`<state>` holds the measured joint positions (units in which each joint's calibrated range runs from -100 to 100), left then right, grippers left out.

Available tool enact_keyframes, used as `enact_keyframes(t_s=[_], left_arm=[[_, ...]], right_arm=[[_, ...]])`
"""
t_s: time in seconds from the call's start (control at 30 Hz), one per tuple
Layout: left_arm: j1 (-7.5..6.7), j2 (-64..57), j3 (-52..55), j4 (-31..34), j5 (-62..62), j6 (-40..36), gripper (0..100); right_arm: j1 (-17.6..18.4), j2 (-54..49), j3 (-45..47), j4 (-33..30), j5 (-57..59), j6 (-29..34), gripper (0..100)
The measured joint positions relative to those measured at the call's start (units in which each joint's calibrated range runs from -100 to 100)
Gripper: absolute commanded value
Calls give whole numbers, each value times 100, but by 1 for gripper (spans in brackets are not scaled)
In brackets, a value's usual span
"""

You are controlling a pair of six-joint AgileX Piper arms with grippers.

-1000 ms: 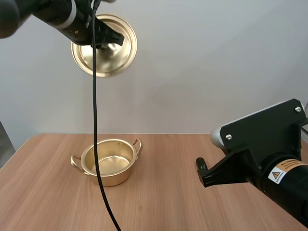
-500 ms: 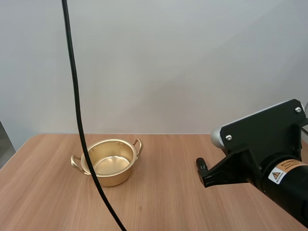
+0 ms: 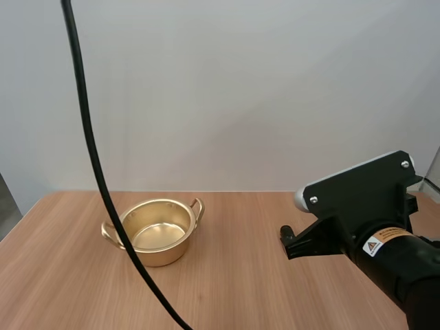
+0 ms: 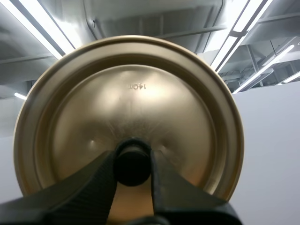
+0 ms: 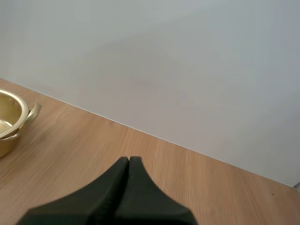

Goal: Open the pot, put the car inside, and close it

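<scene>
Right arm's body nudged slightly toward the pot (image 3: pixel 157 230) since 0.5 s ago; pot itself unmoved.
1 pot, open, two handles, sitting on the table (image 3: pixel 234 289). 1 lid (image 4: pixel 136 103), off the pot, held by left gripper (image 4: pixel 132 165), jaws pinching its black knob (image 4: pixel 132 159). Right gripper (image 3: pixel 286 238) well to the pot's right, low over the table, jaws pressed together.

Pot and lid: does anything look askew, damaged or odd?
Nothing stands out but small dents in the lid around its knob. The pot sits upright, open and empty on the table; the left pincer pinches the lid by its knob; the right pincer is shut on nothing above the table.
</scene>
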<state>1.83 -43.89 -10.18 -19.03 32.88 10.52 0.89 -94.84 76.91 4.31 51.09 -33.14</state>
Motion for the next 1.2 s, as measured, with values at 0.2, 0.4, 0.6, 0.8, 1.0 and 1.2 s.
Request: enact_keyframes(t_s=[0.2, 0.4, 0.6, 0.8, 1.0, 1.2], left_arm=[[0, 0, 0, 0, 497, 0, 0], [0, 0, 0, 0, 538, -104, 0], [0, 0, 0, 0, 778, -104, 0], [0, 0, 0, 0, 822, -76, 0], [0, 0, 0, 0, 822, -76, 0], [0, 10, 0, 0, 822, -76, 0]], right_arm=[[-148, 681, -248, 61, -571, -119, 0], [-362, 1936, -1327, 402, 196, -347, 0], [-362, 3088, -2356, 429, 1329, -347, 0], [-362, 4200, -3044, 429, 1974, -347, 0], [-362, 5363, -3048, 429, 1625, -424, 0], [-362, 6473, -3048, 374, 1053, -484, 38]])
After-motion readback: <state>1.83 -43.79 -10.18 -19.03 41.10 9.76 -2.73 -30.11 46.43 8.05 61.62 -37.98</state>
